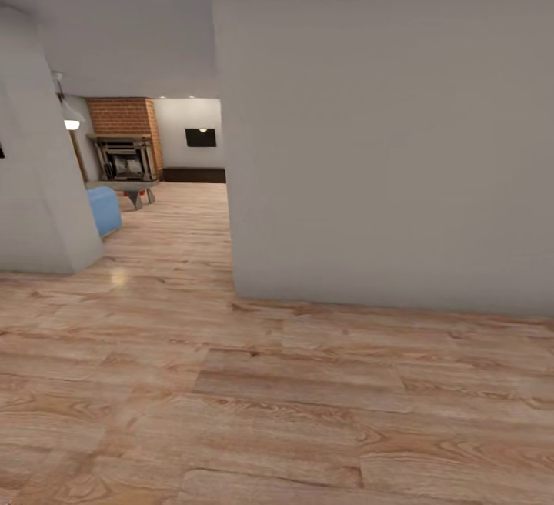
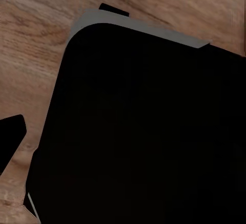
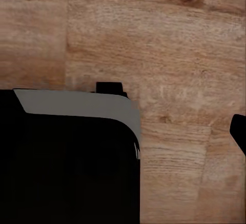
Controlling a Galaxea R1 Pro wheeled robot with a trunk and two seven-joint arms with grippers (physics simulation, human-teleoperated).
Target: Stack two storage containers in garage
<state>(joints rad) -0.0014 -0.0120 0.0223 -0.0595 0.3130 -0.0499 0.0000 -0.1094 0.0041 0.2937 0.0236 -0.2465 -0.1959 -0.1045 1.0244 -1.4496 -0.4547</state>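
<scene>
Head view: light wood plank floor [image 1: 231,413] runs wide and bare across the foreground.
Near wall: a broad pale grey wall [image 1: 385,128] fills the right side; its vertical corner edge drops to the planks just right of the passage.
Left edge: a curved pale wall [image 1: 35,166] bounds the passage on the other side.
Passage: a narrow strip of planks between the two walls leads on to the living room [image 1: 165,174].
Living room: red brick fireplace [image 1: 123,139] at the back, a low table [image 1: 131,189] in front of it, a blue sofa corner [image 1: 104,209] just beside the curved wall, a lit lamp [image 1: 71,122] above.
Storage containers: a bit of orange-red, likely a bin, shows under the low table.
Left wrist view: a dark rounded body with a grey rim [image 2: 143,121] over planks; a dark tip [image 2: 13,137] at the edge; claw state cannot be told.
Right wrist view: a similar dark body, grey-edged [image 3: 72,157], above planks; a dark tip [image 3: 239,131] at the edge; claw state cannot be told.
</scene>
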